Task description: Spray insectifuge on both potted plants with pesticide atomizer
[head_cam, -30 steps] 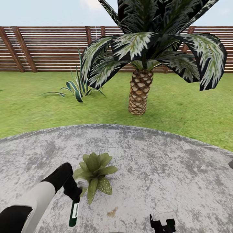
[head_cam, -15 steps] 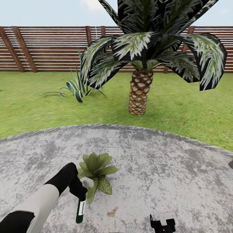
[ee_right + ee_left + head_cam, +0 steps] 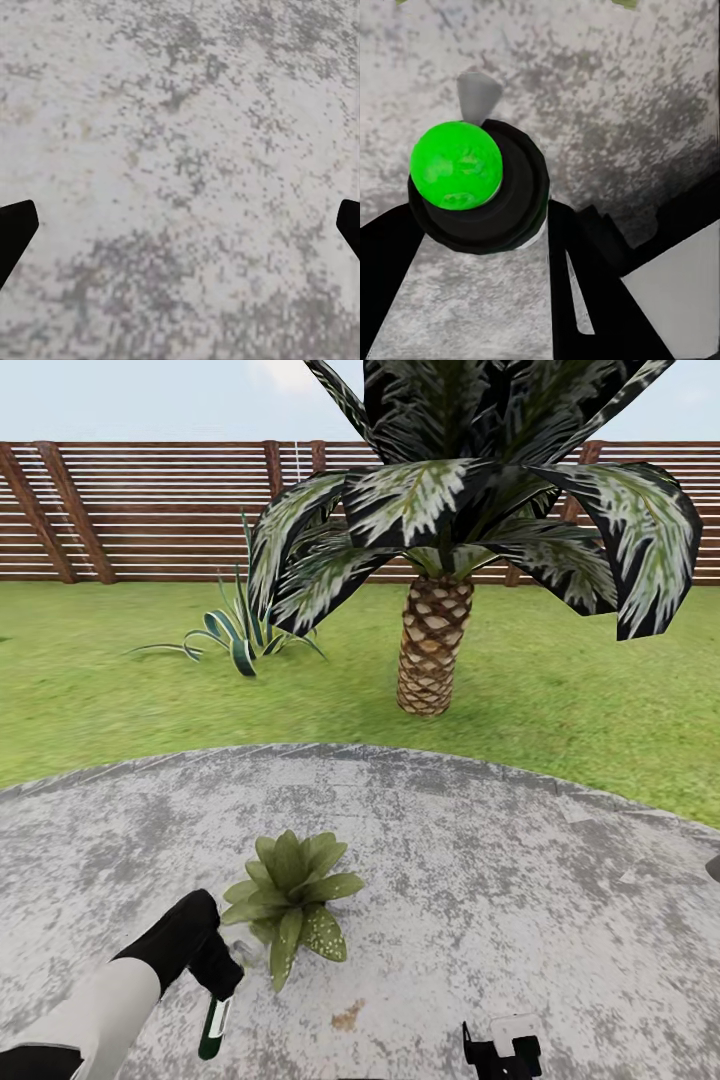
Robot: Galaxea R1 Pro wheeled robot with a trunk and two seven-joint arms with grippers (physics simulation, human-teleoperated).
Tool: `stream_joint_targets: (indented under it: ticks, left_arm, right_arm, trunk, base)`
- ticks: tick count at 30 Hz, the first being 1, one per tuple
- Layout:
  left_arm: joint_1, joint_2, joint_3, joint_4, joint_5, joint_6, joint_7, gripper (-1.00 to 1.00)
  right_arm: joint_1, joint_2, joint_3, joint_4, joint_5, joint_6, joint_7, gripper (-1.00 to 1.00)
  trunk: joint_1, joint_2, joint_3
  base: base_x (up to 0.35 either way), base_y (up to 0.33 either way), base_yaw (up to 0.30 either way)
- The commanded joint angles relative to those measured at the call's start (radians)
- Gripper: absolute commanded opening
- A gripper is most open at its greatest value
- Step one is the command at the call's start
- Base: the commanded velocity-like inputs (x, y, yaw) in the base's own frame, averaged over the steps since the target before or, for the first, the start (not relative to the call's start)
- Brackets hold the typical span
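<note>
Across the lower half of the head view the round grey patio (image 3: 500, 860) is spread, with lawn (image 3: 100, 690), a palm (image 3: 432, 650) and the slatted fence (image 3: 150, 510) in the upper half. At lower centre-left one potted plant (image 3: 290, 900) is seen on the paving, a low rosette of broad pointed leaves, one of them pale-speckled. At the lower left edge the left gripper (image 3: 215, 985) is closed around the pesticide atomizer (image 3: 212, 1028), which hangs just beside the rosette's near leaves.

The spraying step is judged to be in hand for this plant; no second plant is seen on the paving. The next move would call for the nozzle to be turned onto the leaves and swept over the whole rosette.

In the left wrist view the atomizer (image 3: 472, 187) is shown end-on as a dark round body with a bright green cap, a pale nozzle tip beyond it. At the bottom edge the right gripper (image 3: 500, 1050) is idle; in its wrist view its fingertips (image 3: 15, 225) are set wide apart over bare paving.
</note>
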Motion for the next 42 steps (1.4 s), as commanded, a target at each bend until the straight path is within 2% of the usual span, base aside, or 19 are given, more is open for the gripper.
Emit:
stream_joint_targets:
  ticks: [1, 2, 4, 8, 11, 12, 15, 21, 26, 29, 36, 37, 40, 42]
  left_arm:
    - [0.009, 0.000, -0.003, -0.002, -0.004, -0.033, -0.006, -1.00]
    - [0.020, 0.001, -0.001, -0.002, 0.003, -0.108, -0.002, -1.00]
    - [0.024, 0.004, 0.003, -0.004, 0.008, -0.137, -0.001, -1.00]
    - [0.027, 0.006, 0.011, -0.002, 0.011, -0.147, 0.000, -1.00]
    - [0.043, 0.030, 0.032, 0.000, 0.011, -0.147, 0.001, -1.00]
    - [0.050, 0.048, 0.042, 0.000, 0.012, -0.147, 0.000, -1.00]
    - [0.055, 0.060, 0.081, 0.000, 0.012, -0.149, 0.001, -1.00]
    - [0.059, 0.061, 0.098, -0.010, 0.012, -0.154, 0.003, -1.00]
    - [0.059, 0.045, 0.099, -0.014, 0.014, -0.154, 0.001, -1.00]
    - [0.059, 0.026, 0.099, -0.013, 0.014, -0.156, 0.001, -1.00]
    - [0.060, 0.034, 0.099, -0.013, 0.013, -0.164, 0.002, -1.00]
    - [0.063, 0.039, 0.111, -0.010, 0.013, -0.189, 0.003, -1.00]
    - [0.080, 0.042, 0.189, -0.007, 0.011, -0.296, 0.003, -1.00]
    - [0.083, 0.039, 0.210, -0.007, 0.008, -0.319, 0.004, -1.00]
  right_arm:
    - [-0.001, 0.000, 0.009, 0.001, -0.004, -0.002, -0.006, 1.00]
    - [-0.001, 0.000, 0.009, 0.001, -0.004, -0.002, -0.006, 1.00]
    - [-0.001, 0.000, 0.009, 0.001, -0.004, -0.002, -0.006, 1.00]
    - [-0.001, 0.000, 0.009, 0.001, -0.004, -0.002, -0.006, 1.00]
    - [-0.001, 0.000, 0.009, 0.001, -0.004, -0.002, -0.006, 1.00]
    - [-0.001, 0.000, 0.009, 0.001, -0.004, -0.002, -0.006, 1.00]
    - [0.000, 0.000, 0.009, 0.001, -0.004, -0.002, -0.006, 1.00]
    - [-0.001, 0.001, 0.009, 0.001, -0.004, -0.002, -0.005, 1.00]
    - [-0.001, 0.002, 0.009, 0.001, -0.004, -0.002, -0.005, 1.00]
    - [-0.001, 0.002, 0.009, 0.001, -0.004, -0.002, -0.005, 1.00]
    - [-0.001, 0.002, 0.009, 0.001, -0.004, -0.002, -0.005, 1.00]
    - [-0.001, 0.002, 0.009, 0.001, -0.004, -0.002, -0.005, 1.00]
    - [-0.001, 0.002, 0.009, 0.001, -0.004, -0.002, -0.005, 1.00]
    - [-0.001, 0.002, 0.009, 0.001, -0.003, -0.002, -0.005, 1.00]
  trunk:
    - [0.000, 0.000, -0.001]
    - [0.000, 0.000, -0.001]
    - [0.000, 0.000, -0.001]
    - [0.000, 0.000, -0.001]
    - [0.000, 0.000, -0.001]
    - [0.000, 0.000, -0.001]
    - [0.000, 0.000, -0.001]
    - [0.000, 0.000, -0.001]
    - [0.000, 0.000, -0.001]
    - [0.000, 0.000, -0.001]
    - [0.000, 0.000, -0.001]
    - [0.000, 0.000, -0.001]
    - [0.000, 0.000, -0.001]
    - [0.000, 0.000, -0.001]
  base:
    - [0.000, 0.000, -0.032]
    - [0.000, 0.000, -0.183]
    - [0.000, 0.000, -0.255]
    - [0.000, 0.000, -0.194]
    - [0.000, 0.000, -0.025]
    - [0.000, 0.000, -0.005]
    - [0.000, 0.039, -0.002]
    - [0.022, 0.277, -0.091]
    - [0.050, 0.178, -0.165]
    - [0.003, 0.012, -0.011]
    - [0.000, 0.001, -0.001]
    - [0.000, 0.000, 0.000]
    - [0.000, 0.000, 0.000]
    - [0.000, 0.000, 0.000]
